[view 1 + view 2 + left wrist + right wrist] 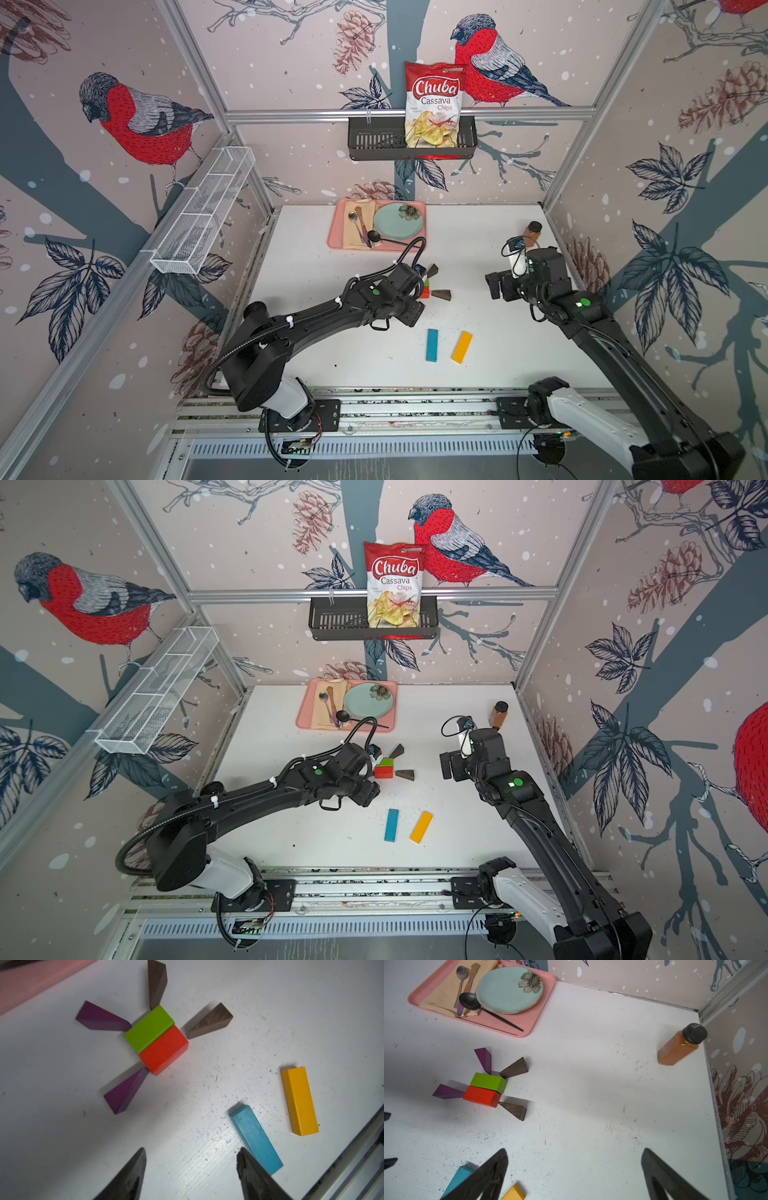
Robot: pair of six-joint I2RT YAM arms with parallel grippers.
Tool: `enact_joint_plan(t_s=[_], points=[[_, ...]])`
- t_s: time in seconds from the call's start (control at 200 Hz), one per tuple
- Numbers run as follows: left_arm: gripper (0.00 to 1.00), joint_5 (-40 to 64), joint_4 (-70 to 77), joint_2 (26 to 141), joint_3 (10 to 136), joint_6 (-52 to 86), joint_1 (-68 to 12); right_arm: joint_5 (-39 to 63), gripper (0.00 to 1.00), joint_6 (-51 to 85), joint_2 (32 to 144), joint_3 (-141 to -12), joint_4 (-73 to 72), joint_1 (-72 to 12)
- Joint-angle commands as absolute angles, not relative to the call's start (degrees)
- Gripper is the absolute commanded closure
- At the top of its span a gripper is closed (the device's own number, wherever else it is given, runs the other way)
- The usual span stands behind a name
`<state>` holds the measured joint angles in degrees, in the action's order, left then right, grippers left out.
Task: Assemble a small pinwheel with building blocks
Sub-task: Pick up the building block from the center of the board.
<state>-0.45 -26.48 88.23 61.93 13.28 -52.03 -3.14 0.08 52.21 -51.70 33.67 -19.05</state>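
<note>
Above the counter (311,249), left hand (191,1150) and right hand (575,1150) hover released and empty near the half-built pinwheel (156,1040).

Walls: bird-and-pinecone wallpaper (291,62) is wrapping three sides, with a red-breasted bird (478,54) perching right of centre at the top of a top view.
Frame: an aluminium rail (291,115) is running across the back wall.
Back shelf: a black slotted basket (374,141) is hanging off that rail, upper centre, holding a chips bag (434,104) upright.
Left shelf: a white wire basket (208,208) is slanting along the left wall.
Floor: a white tabletop (478,232) is filling the middle, scuffed and speckled.
Light: soft glare is gleaming off the tabletop, lower centre of the left wrist view.
</note>
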Motion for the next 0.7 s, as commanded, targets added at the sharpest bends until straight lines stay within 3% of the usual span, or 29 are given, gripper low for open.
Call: enact_joint_plan(t_s=[0.0,0.26,0.475,0.695], points=[[0.29,-0.1,-32.3,89.0,65.0,20.1,-54.0,2.0,0.0,2.4,51.1,-52.2,33.4,-15.4],[0.3,6.3,-35.6,98.7,72.9,24.5,-56.6,8.3,0.0,1.1,55.0,-58.9,34.0,-7.5],[0.32,1.0,-41.6,104.3,76.4,33.8,-61.8,10.9,0.0,4.6,56.3,-56.2,30.7,-4.7],[0.39,-2.2,-42.8,108.2,76.4,43.3,-64.2,10.6,0.0,4.8,49.9,-51.8,29.2,-4.7]])
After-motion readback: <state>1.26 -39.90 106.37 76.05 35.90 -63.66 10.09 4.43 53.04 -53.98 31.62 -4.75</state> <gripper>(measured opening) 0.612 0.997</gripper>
